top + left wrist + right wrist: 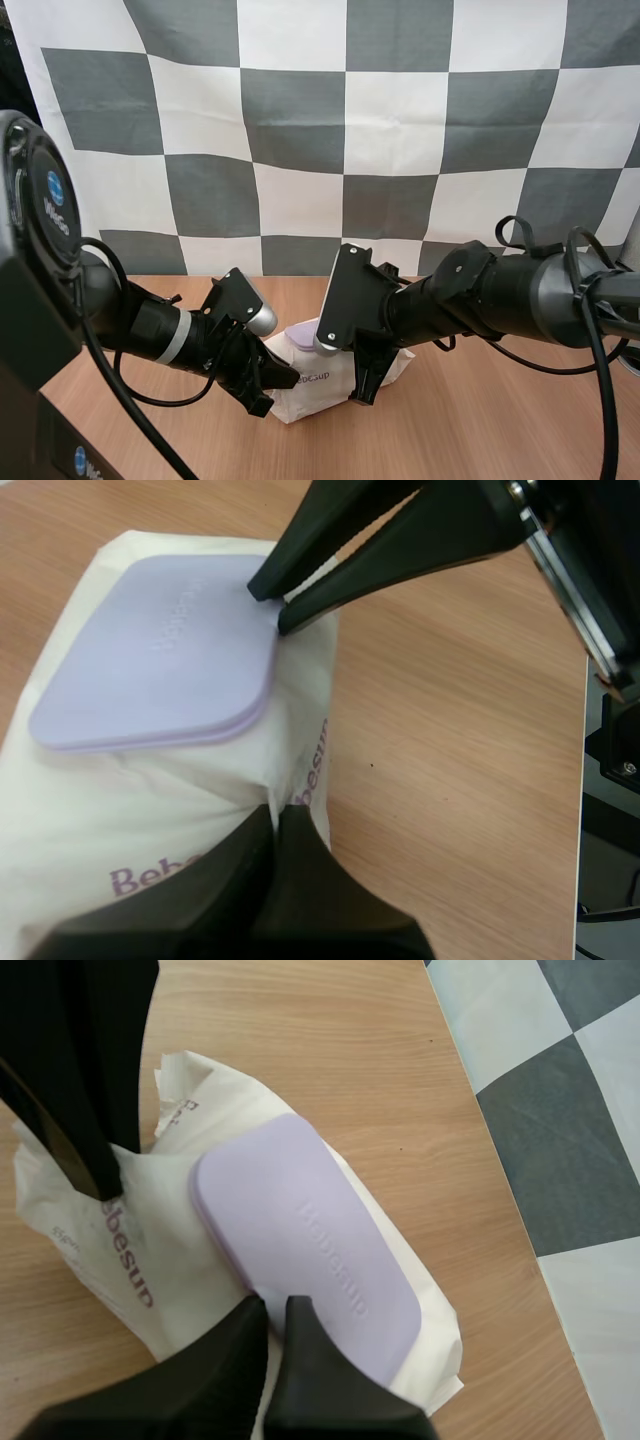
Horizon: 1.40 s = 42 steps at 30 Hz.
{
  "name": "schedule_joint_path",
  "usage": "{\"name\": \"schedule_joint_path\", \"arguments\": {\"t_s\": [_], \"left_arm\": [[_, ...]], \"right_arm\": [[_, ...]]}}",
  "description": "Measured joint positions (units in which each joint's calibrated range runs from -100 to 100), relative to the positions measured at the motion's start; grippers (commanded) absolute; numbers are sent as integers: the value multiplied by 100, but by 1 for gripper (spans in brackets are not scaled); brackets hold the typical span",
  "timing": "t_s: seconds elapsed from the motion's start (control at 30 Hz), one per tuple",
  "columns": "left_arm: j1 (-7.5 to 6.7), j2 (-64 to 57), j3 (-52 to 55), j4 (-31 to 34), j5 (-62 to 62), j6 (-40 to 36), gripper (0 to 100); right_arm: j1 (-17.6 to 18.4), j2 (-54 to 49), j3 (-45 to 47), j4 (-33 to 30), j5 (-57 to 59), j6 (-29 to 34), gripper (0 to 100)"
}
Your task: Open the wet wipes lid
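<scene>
A white wet wipes pack (322, 382) lies on the wooden table between both arms, its flat lilac lid (300, 335) up. In the left wrist view my left gripper (276, 815) has its fingers together on a fold of the pack (150, 810) just below the lid (160, 660). In the right wrist view my right gripper (272, 1308) is nipped onto the rim of the lid (310, 1240), on the pack (140, 1260). The left gripper (266, 392) meets the pack's near left end; the right gripper (364, 388) meets its right side.
Bare wooden tabletop (500, 420) stretches to the right and front of the pack. The table's far edge (480, 1120) runs close behind the pack.
</scene>
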Motion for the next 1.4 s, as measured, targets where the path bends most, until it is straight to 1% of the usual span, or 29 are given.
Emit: {"name": "schedule_joint_path", "arguments": {"t_s": [0.2,0.27,0.37,0.5,0.8,0.97,1.1,1.17,1.33,1.37,1.4], "left_arm": [[0,0,0,0,16,0,0],[0,0,0,0,16,0,0],[0,0,0,12,16,0,0],[0,0,0,66,16,0,0],[0,0,0,130,70,0,0],[0,0,0,122,84,0,0],[0,0,0,117,56,0,0],[0,0,0,117,18,0,0],[0,0,0,117,-23,0,0],[0,0,0,117,-39,0,0],[0,0,0,117,-39,0,0]], "right_arm": [[0,0,0,86,-193,0,0],[0,0,0,307,-555,0,0],[0,0,-45,506,-803,0,0],[0,0,-195,556,-815,0,0],[0,13,-757,1048,-678,3,0],[17,360,-800,1075,-370,3,0],[71,693,-800,1134,-454,3,0],[119,820,-800,1134,-737,3,0],[134,645,-829,1164,-1420,3,0],[134,331,-829,1105,-1549,3,0],[134,98,-829,982,-1446,3,0]]}}
